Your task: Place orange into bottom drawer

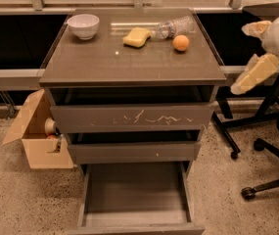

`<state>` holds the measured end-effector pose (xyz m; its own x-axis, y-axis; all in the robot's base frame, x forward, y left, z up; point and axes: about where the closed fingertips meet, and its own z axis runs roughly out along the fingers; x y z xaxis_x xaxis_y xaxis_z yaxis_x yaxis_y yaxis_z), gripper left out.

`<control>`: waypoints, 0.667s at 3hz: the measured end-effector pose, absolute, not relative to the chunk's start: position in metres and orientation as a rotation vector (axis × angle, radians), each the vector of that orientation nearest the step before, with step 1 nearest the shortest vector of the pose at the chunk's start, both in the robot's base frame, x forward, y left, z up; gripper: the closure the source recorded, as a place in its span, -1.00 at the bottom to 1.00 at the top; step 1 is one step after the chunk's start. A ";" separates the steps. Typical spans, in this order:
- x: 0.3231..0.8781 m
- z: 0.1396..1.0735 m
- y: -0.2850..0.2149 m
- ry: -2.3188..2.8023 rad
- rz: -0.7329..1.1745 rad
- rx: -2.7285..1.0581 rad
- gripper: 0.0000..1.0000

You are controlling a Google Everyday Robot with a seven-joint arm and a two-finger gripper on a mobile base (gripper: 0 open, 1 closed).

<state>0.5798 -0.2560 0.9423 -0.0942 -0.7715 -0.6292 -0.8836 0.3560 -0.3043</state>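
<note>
The single camera view looks down on a grey-brown cabinet (129, 65) with three drawers. The orange (180, 42) sits on the cabinet top near the back right corner, just beside the neck end of a clear plastic bottle (174, 27) lying on its side. A yellow sponge (136, 36) lies left of the bottle, and a white bowl (83, 26) stands upright at the back left corner, well apart from the fruit. The bottom drawer (134, 192) is pulled far out towards the camera, its smooth grey tray bare. Above it the thin drawer (134, 152) with a white dot and the scratched drawer (131, 117) each stand slightly out. The gripper (240, 58) hangs off the cabinet's right side, high above its top and well apart from the orange; its two pale fingers (253, 74) are spread, with nothing between them. A cardboard box (34, 141) stands open on the speckled floor to the left, and a black chair base (268, 119) is at right.
</note>
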 end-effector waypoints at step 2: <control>0.598 0.939 -0.255 1.861 0.244 -1.406 -1.00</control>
